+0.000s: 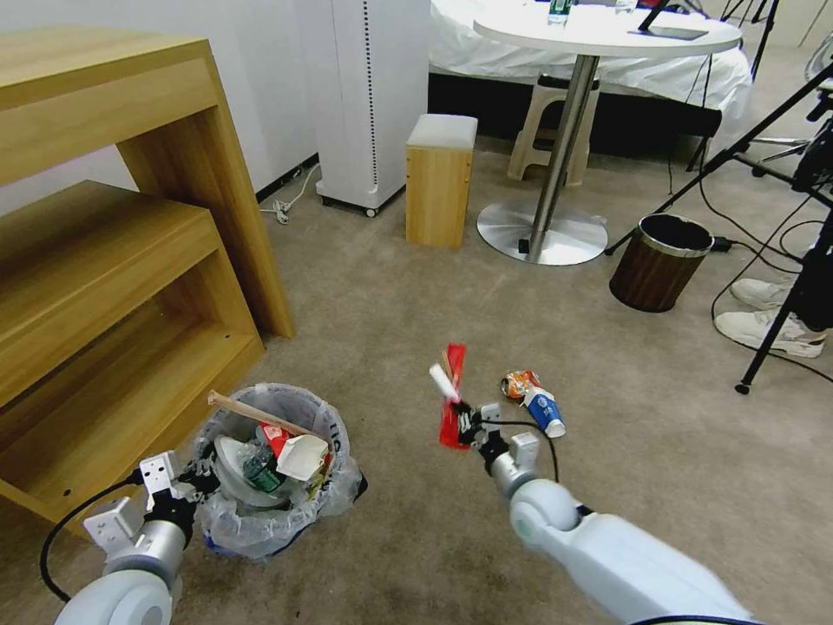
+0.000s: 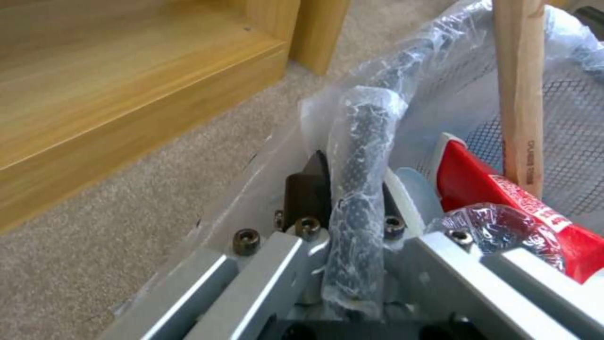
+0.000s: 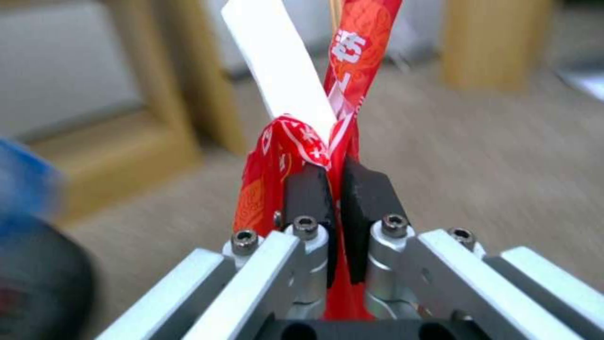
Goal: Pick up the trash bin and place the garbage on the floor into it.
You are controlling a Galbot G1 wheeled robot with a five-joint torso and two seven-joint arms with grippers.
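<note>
Gripping bin rim: left gripper [image 1: 193, 479] clamped on trash bin [image 1: 276, 512], on carpet by wooden shelf [image 1: 113, 260] | right gripper [image 1: 464, 424] pinching red packet [image 1: 452, 401], lifted | crushed can and paper cup just right of it

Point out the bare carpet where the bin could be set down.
Free: carpet between the trash bin and the right gripper; also between wooden stool and red packet. Crowded: by the can and paper cup and around the brown bin.
</note>
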